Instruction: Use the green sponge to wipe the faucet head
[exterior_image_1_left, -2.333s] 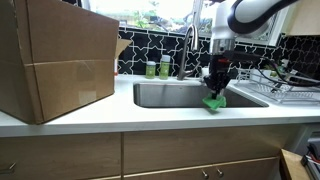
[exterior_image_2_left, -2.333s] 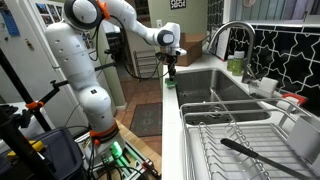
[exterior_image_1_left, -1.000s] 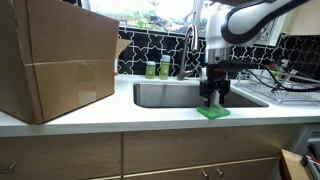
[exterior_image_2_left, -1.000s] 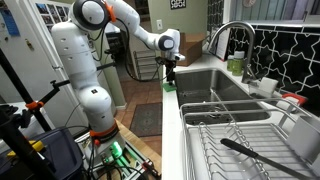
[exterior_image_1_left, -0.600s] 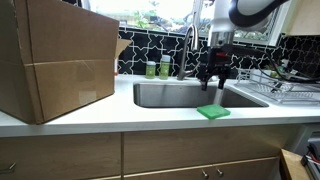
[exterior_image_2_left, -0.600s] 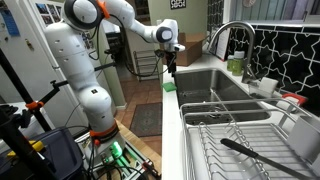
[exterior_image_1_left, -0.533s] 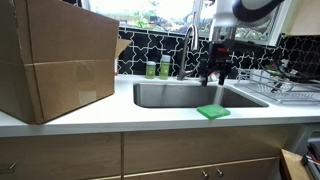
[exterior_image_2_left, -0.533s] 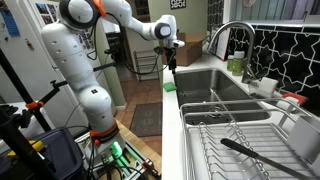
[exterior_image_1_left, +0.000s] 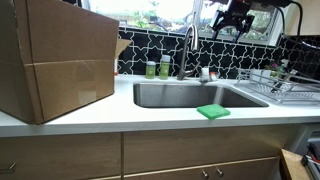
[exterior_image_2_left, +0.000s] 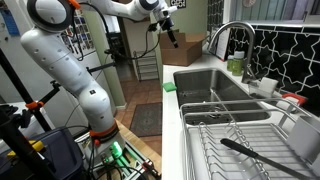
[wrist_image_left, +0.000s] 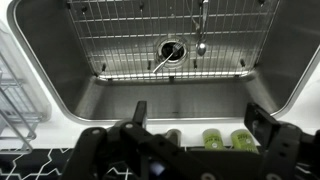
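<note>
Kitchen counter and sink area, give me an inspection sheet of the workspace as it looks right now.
Surface: pale countertop around a steel sink; a wire grid covers its bottom.
Job's things: green sponge lies flat on the counter's front edge, apart from the gripper; nothing touches the faucet head.
Clutter: cardboard box, two green-labelled bottles, dish rack.
Grippers: gripper high above the sink, jaws open, holding nothing.
Cables: wiring by the robot's base.
Surroundings: black patterned backsplash, window above.
</note>
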